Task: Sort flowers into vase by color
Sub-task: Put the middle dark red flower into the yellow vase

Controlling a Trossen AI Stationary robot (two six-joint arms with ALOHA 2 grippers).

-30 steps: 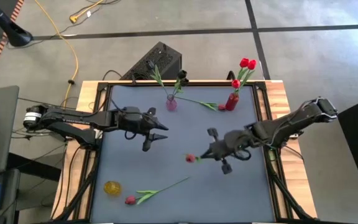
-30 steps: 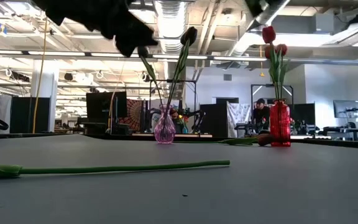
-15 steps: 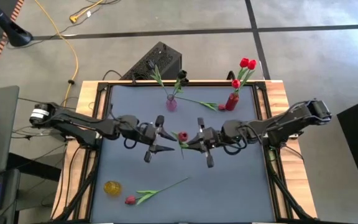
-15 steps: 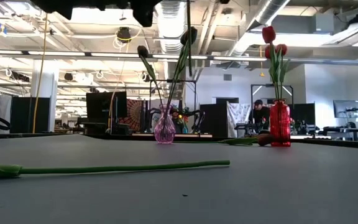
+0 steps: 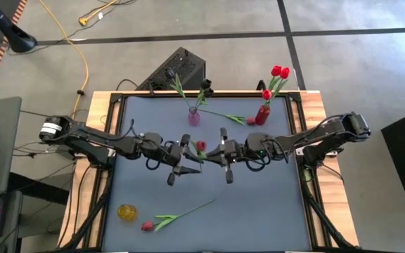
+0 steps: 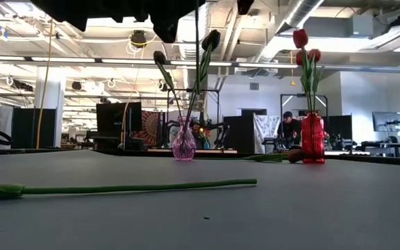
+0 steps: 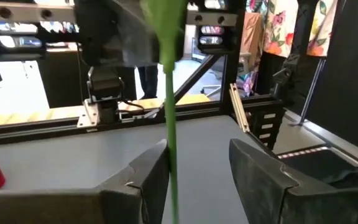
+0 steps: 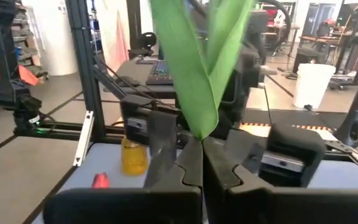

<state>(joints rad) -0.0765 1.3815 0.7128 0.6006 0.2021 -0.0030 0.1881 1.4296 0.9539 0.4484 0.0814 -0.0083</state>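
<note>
On the near-left of the table (image 5: 259, 211) sit a yellow vase (image 5: 126, 211) and a crimson-pink tulip (image 5: 178, 215) lying flat, head leftward. At mid-table the left gripper (image 5: 179, 166) has its fingers (image 7: 145, 180) spread around a green stem (image 7: 169, 124), not clamped. A red tulip (image 5: 200, 146) hangs between the arms, stem upright. The right gripper (image 5: 225, 160) is clamped on its leaves (image 8: 194, 62). Behind stand a pink vase (image 5: 193, 117) and red vase (image 5: 261, 114).
</note>
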